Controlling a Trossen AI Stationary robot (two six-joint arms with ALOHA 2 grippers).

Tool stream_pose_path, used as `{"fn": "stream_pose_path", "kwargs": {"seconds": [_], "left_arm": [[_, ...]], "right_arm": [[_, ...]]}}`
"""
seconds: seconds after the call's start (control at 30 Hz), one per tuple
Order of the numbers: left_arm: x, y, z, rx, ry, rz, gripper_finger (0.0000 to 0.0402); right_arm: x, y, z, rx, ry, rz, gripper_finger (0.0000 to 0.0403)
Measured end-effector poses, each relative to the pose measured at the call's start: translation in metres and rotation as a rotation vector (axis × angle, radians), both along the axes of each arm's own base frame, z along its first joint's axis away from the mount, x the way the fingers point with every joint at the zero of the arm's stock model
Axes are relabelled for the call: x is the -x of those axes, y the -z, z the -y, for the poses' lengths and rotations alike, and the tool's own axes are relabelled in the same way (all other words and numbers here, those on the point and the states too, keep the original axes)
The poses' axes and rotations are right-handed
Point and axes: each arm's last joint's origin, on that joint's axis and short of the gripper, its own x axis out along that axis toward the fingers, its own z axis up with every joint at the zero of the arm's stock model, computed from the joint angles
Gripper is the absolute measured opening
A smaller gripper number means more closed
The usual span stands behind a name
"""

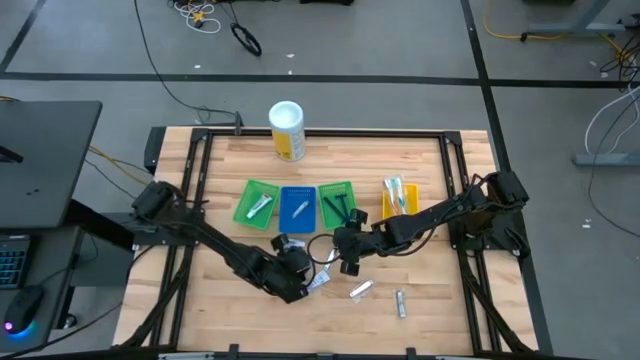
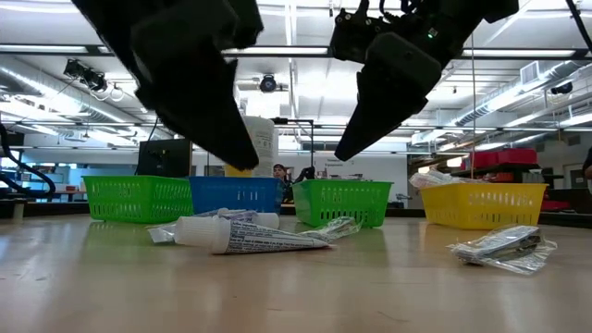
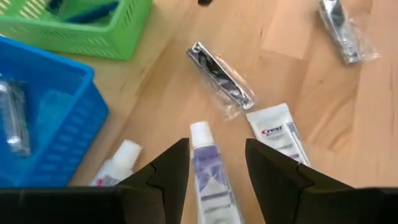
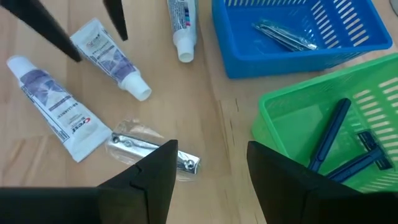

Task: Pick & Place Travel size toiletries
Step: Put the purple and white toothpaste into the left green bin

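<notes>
Three white-and-blue tubes lie flat on the wood near the table's middle, by the near side of the trays (image 1: pixel 320 282). In the left wrist view my left gripper (image 3: pixel 217 165) is open, its fingers standing on either side of the middle tube (image 3: pixel 208 177) without touching it. The low view shows it above the tubes (image 2: pixel 250 236). My right gripper (image 4: pixel 211 180) is open and hovers beside a silvery wrapped item (image 4: pixel 134 144). Two more wrapped items (image 1: pixel 361 290) (image 1: pixel 401 303) lie nearer the table's near edge.
A row of trays sits behind the grippers: green (image 1: pixel 248 195) with a tube, blue (image 1: pixel 286 195) with a silvery item, green (image 1: pixel 350 190) with dark blue razors, yellow (image 1: pixel 385 205) with toothbrushes. A white-and-yellow canister (image 1: pixel 287 130) stands at the far edge. The two grippers are close together.
</notes>
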Motion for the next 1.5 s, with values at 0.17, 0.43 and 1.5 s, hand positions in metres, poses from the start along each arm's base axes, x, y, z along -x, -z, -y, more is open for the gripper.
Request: {"fn": "stream_pose_path", "kwargs": {"seconds": [0.17, 0.43, 1.5], "left_arm": [[-0.003, 0.02, 0.002, -0.008, -0.001, -0.048, 0.0167], [-0.003, 0.028, 0.001, -0.056, -0.019, -0.057, 0.0167], [-0.016, 0.023, -0.017, 0.07, 0.077, -0.104, 0.0238]], "right_arm": [[0.0, 0.0, 0.0, 0.001, 0.0, -0.006, 0.0204], [0.0, 0.0, 0.0, -0.002, -0.003, -0.007, 0.0204], [0.0, 0.0, 0.0, 0.0, -0.01, -0.009, 0.0204]]}}
